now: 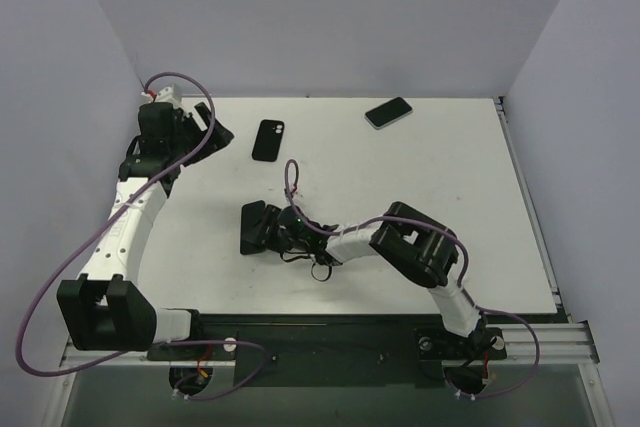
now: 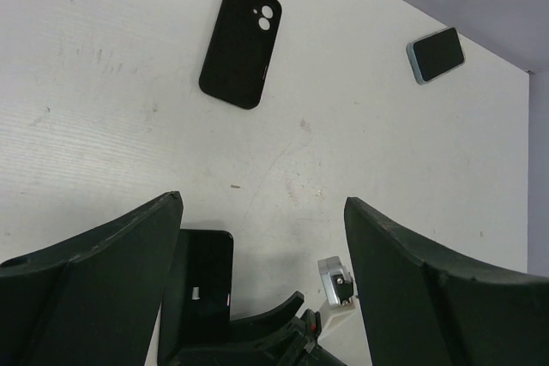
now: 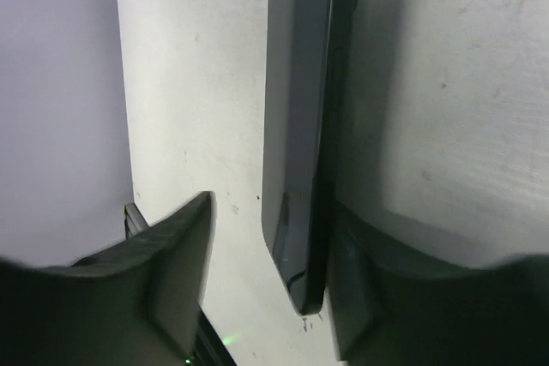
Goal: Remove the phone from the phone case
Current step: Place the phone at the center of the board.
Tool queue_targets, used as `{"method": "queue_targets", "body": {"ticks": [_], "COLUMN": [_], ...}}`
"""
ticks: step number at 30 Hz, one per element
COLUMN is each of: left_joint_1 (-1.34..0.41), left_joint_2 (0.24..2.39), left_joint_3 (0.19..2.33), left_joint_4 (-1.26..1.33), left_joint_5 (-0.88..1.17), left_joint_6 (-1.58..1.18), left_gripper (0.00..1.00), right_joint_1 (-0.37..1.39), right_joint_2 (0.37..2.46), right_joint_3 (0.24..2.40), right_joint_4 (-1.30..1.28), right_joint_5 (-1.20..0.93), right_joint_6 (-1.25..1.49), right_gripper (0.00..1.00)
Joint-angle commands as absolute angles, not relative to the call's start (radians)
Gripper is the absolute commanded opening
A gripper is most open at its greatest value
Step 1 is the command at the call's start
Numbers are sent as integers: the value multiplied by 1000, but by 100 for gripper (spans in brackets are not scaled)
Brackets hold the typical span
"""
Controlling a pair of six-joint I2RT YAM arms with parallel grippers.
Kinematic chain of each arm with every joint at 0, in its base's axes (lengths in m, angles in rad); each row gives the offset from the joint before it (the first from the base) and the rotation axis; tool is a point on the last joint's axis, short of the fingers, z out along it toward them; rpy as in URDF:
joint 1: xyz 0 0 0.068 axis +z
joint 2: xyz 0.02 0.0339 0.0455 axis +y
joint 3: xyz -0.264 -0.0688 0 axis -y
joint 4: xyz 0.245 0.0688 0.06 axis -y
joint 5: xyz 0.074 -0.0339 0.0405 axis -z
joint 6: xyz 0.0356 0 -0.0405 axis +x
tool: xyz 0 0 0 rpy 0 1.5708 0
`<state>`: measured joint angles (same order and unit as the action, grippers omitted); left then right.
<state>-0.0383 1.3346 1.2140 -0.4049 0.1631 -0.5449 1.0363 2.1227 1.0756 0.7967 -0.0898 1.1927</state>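
Right wrist view: right gripper released, jaws parted; the black phone, seemingly still in its case, rests against one finger only, left of the middle of the table. Left gripper gapes, empty. Close squarely across the long edges, then let the left peel a corner.

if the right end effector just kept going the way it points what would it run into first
The black slab, which lies between the open jaws of the right end effector, close against one side. Past it the wrist view shows only bare table, though depth there is unclear.
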Motion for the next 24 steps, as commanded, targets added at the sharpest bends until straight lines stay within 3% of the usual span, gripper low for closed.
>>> {"method": "queue_targets", "body": {"ticks": [1, 3, 5, 10, 15, 18, 24], "left_joint_1": [-40, -41, -44, -46, -46, -46, -54], "left_joint_2": [1276, 1267, 1255, 1221, 1207, 1207, 1216], "left_joint_3": [1212, 1212, 1212, 1210, 1200, 1192, 1178], "left_joint_4": [-345, -344, -345, -336, -324, -310, -290], "left_joint_5": [181, 183, 178, 189, 206, 228, 252], "left_joint_6": [-532, -531, -526, -525, -535, -543, -555], "left_gripper": [86, 86, 86, 86, 86, 86, 86], "right_joint_1": [1049, 1046, 1046, 987, 862, 755, 589], "right_joint_2": [2024, 1982, 1929, 1798, 1744, 1775, 1958], "right_joint_3": [1060, 1068, 1086, 1118, 1147, 1216, 1472], "right_joint_4": [629, 507, 363, 44, -57, -52, 32], "right_joint_5": [64, 93, 150, 282, 348, 339, 275], "right_joint_6": [1135, 1095, 1059, 1002, 989, 971, 962], "right_gripper": [61, 73, 78, 81, 81, 68, 52]}}
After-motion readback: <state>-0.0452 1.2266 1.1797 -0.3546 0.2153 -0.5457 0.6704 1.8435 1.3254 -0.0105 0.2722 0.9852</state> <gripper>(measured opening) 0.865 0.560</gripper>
